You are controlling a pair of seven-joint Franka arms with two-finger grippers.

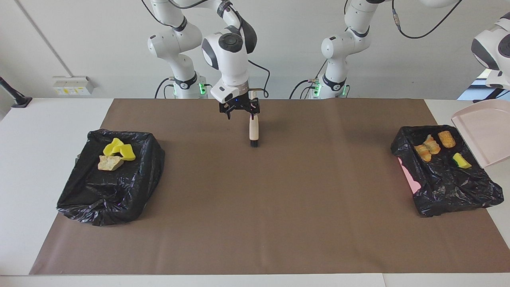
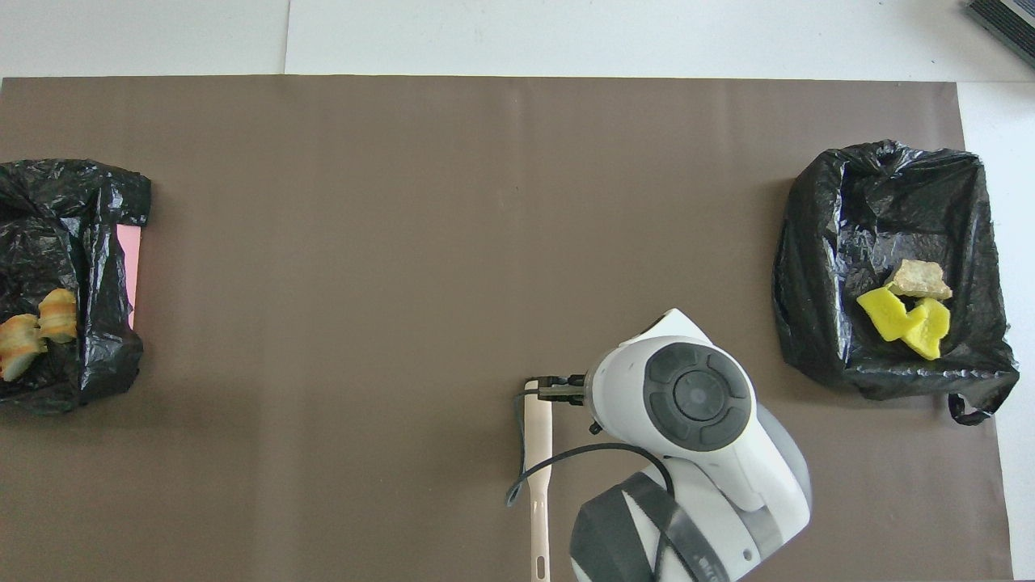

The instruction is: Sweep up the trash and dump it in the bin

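Facing view: a brown mat (image 1: 255, 191) covers most of the white counter (image 1: 48, 119), and most of its middle lies bare between two black-lined bins at either end. The right gripper (image 1: 239, 113) hangs low over the mat's edge nearest the robots, jaws spread, above a cream-handled brush (image 1: 253, 133) that lies flat on the mat, its dark bristle end away from the robots; whether a finger touches the handle cannot be told. In the overhead view the brush (image 2: 538, 477) lies lengthwise, handle toward the robots.

The bin (image 1: 109, 177) at the right arm's end holds two yellow foam bits (image 1: 119, 149) and a tan chunk (image 1: 109, 162). The bin (image 1: 446, 175) at the left arm's end holds three orange-brown chunks (image 1: 428, 148) and one yellow bit (image 1: 461, 160), a pink wall showing through its liner. A pale pink dustpan (image 1: 484, 133) hangs tilted just over that bin's outer edge, beneath the left arm, whose gripper is out of sight.
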